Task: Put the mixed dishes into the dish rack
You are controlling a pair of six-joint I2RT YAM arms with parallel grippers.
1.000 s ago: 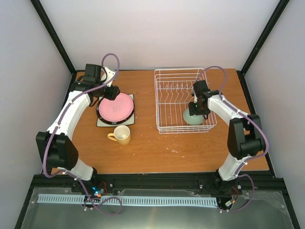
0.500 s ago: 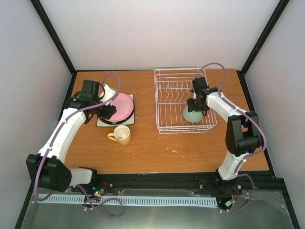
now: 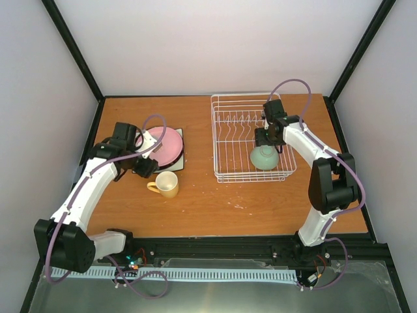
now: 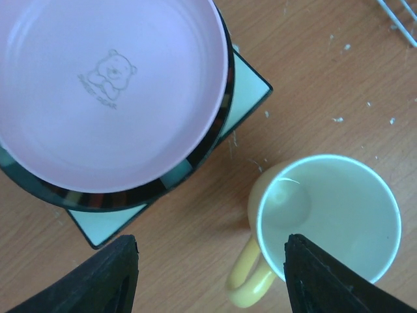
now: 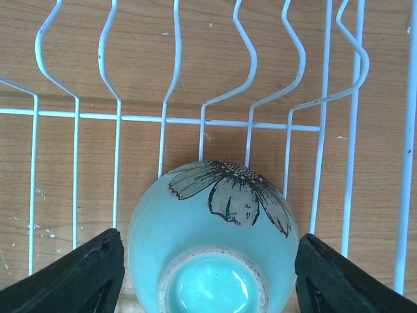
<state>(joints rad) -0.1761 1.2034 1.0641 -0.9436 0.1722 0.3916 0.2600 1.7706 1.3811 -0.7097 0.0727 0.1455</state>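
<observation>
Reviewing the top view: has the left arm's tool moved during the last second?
Yes. The left tool has come off the far side of the round pink plate toward the table's near edge, and is now beside the yellow mug.

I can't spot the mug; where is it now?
In the top view, the mug stands upright on the left half of the table, just on the near side of the pink plate.

Bare table [image 3: 260, 202] lies open between the yellow mug [image 3: 167, 184] and the dish rack [image 3: 231, 140]. Only a narrow gap separates mug from pink plate [image 4: 111, 91]. Inside the rack, the overturned mint-green bowl [image 5: 215, 215] fills the near right corner, with tines just beyond.
</observation>
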